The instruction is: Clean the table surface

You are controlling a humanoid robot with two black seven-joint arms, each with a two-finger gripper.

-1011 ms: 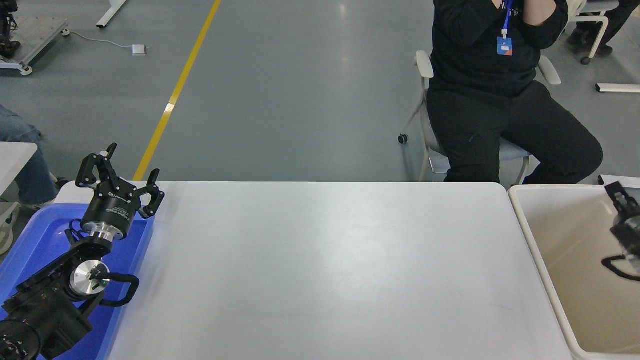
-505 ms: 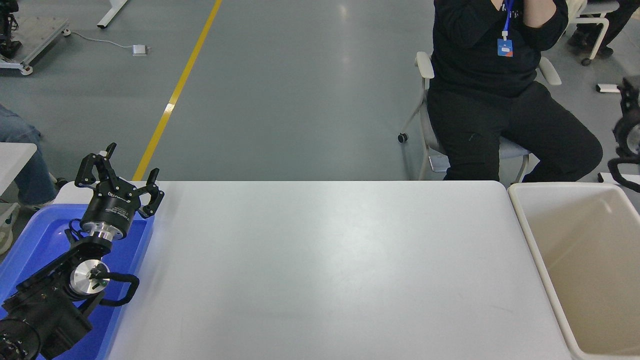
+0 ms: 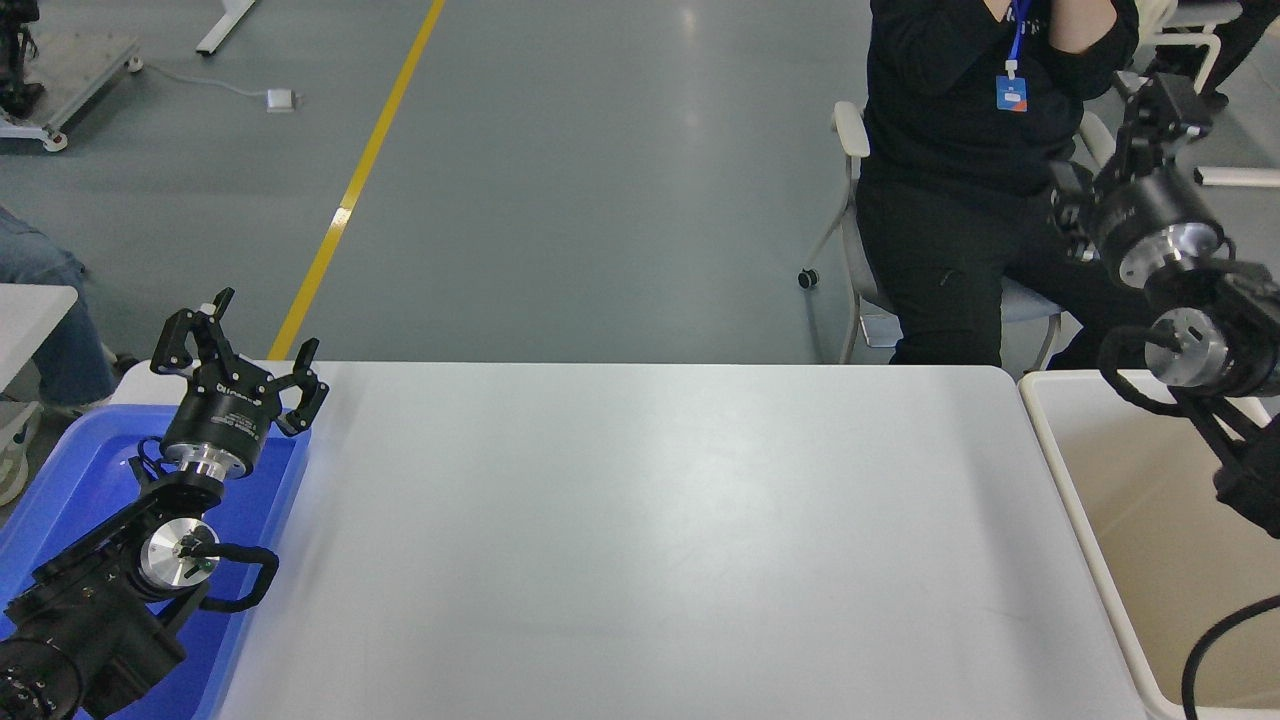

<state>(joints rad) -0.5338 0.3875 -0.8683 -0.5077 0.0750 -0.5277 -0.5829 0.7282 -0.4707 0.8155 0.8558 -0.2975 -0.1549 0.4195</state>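
We see the table surface point(image 3: 650, 540) between the blue tray point(image 3: 60, 480) and beige bin point(image 3: 1060, 480), our left gripper point(image 3: 240, 345) spread open, its small white label unreadable, and our right gripper point(image 3: 1130, 130) raised, its state unclear.

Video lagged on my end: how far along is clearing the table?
It looks done: the table surface shows nothing on it. Nothing is in hand; the right gripper is raised above the beige bin, carrying nothing visible. The left gripper sits open over the blue tray. Nothing visible remains.
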